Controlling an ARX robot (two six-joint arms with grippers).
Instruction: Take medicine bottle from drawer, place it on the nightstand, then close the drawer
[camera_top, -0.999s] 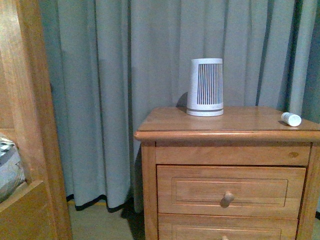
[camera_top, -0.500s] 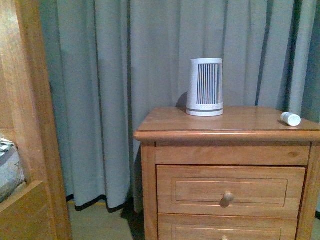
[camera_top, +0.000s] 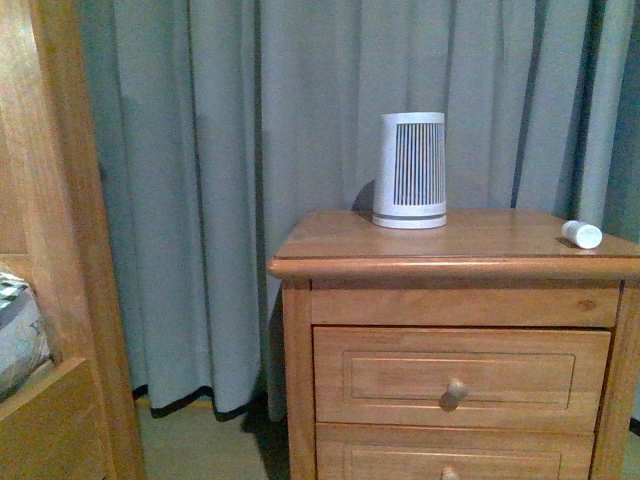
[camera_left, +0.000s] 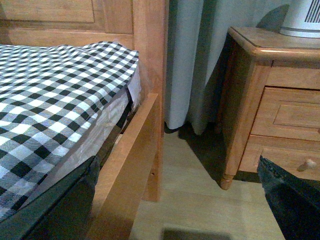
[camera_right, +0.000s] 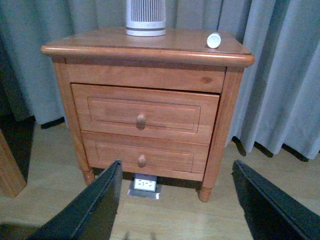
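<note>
- The medicine bottle (camera_top: 582, 235) lies on its side on the nightstand (camera_top: 400, 255), near its right edge.
- The drawer (camera_right: 144, 119) is closed.
- Left gripper (camera_left: 177, 200) and right gripper (camera_right: 175, 200) jaws stand apart, tips in view.

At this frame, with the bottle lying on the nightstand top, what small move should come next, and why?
Probably none beyond easing both arms back. The medicine bottle lies on its side near the right end of the nightstand top, and the upper drawer looks flush with its frame. The right hand is open and holds nothing, well back from the cabinet; the left hand is open too, by the bed frame.
</note>
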